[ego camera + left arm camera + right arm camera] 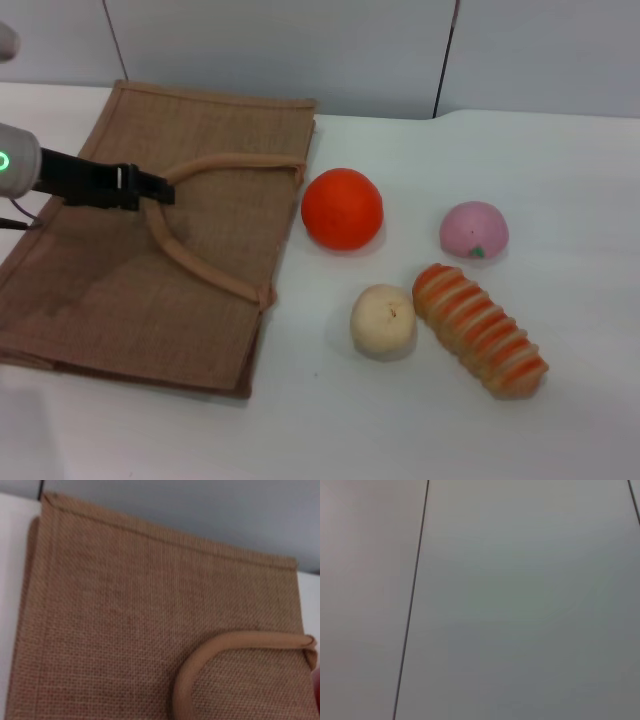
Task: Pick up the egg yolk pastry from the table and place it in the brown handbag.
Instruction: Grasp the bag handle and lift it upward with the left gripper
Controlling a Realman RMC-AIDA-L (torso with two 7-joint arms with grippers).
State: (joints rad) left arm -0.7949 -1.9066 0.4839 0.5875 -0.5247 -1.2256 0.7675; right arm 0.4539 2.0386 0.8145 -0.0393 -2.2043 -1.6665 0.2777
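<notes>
the brown handbag (150, 250) lies flat on the white table (480, 420), filling the side of the head view from about nine to eleven o'clock, its looped handle (200, 220) spread on top of the weave. the left gripper (158, 188) reaches in from nine o'clock, low over the bag, with its dark fingertips at the bend of that handle; whether they touch it, and whether they are spread or pressed together, i cannot tell. the left wrist view shows mostly the bag's woven face (125, 620) and the curve of the handle (225, 650). the egg yolk pastry (382, 320) sits on the table at about five o'clock from the picture's centre, well apart from the bag and untouched. just beside it at three o'clock lies a long orange-striped bread roll (482, 330), nearly touching it. an orange (342, 208) stands at twelve o'clock from the pastry, near the bag's edge, and a pink ball (474, 230) rests at about one o'clock from it. the right gripper is out of sight; the right wrist view shows only a pale panelled wall (520, 605).
</notes>
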